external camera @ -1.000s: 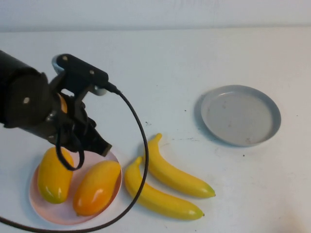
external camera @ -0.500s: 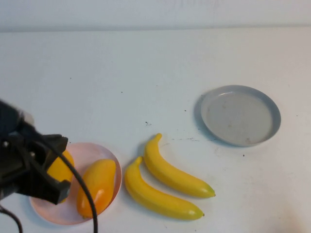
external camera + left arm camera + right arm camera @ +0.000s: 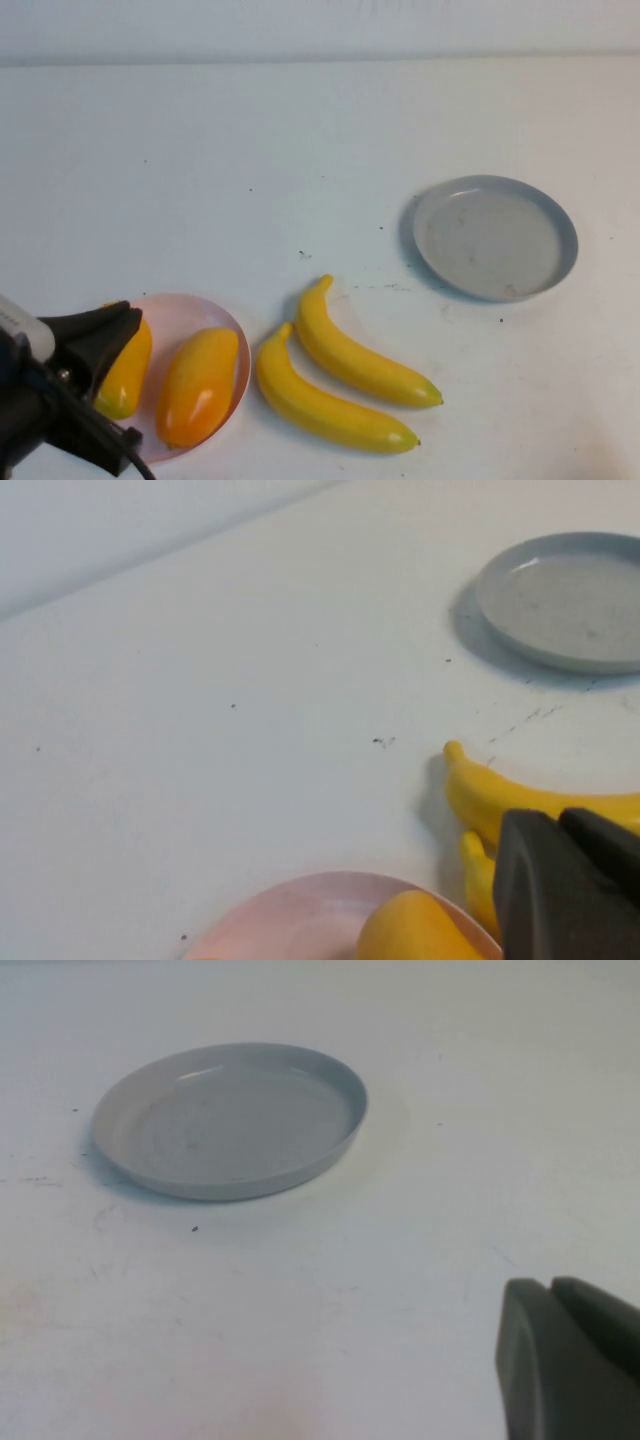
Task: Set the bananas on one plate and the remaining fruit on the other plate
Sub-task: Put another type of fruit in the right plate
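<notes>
— So which step is in hand?
— Both mangoes (image 3: 197, 385) lie on the pink plate (image 3: 205, 313), lower left; the bananas (image 3: 335, 385) lie on the surface beside it, the grey plate (image 3: 497, 238) bare at right. Bananas come next, probably.
— And the tools?
— Left tool (image 3: 570, 885) hangs closed and empty near the pink plate; right tool (image 3: 565, 1355) closed, empty, near the grey plate.

right pincer (image 3: 562, 1290): closed, empty | grey plate (image 3: 230, 1118): bare, on table (image 3: 420, 1220)
</notes>
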Robot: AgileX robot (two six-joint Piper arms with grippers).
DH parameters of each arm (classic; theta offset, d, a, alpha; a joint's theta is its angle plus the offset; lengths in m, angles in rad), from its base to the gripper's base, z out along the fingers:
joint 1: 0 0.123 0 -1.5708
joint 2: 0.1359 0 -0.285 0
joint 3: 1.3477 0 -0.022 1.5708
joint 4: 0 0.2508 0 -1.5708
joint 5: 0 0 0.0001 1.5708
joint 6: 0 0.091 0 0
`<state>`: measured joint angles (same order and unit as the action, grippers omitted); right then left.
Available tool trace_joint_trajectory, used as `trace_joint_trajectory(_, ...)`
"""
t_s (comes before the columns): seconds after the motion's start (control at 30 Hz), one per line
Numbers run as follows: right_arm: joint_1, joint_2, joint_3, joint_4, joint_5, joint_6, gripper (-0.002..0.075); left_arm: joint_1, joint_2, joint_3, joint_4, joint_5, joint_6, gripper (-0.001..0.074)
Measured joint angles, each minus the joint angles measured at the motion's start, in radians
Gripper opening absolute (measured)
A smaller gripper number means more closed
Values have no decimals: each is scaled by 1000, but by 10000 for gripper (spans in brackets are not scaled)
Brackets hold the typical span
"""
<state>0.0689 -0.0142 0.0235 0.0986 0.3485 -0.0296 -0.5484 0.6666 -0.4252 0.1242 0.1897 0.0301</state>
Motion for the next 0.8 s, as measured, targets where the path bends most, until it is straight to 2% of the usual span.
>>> trace_joint_trajectory(0.23,0,0,0,0,0,0,-17,2,-73,212,-3,-342,2,0)
trace_joint_trajectory(0.37,0,0,0,0,0,0,-17,53,-196,332,-61,-426,7,0)
trace_joint_trajectory(0.67,0,0,0,0,0,0,-17,303,-488,447,-104,-404,14,0)
trace_joint_trajectory(0.8,0,0,0,0,0,0,-17,395,-586,449,-104,-303,14,0)
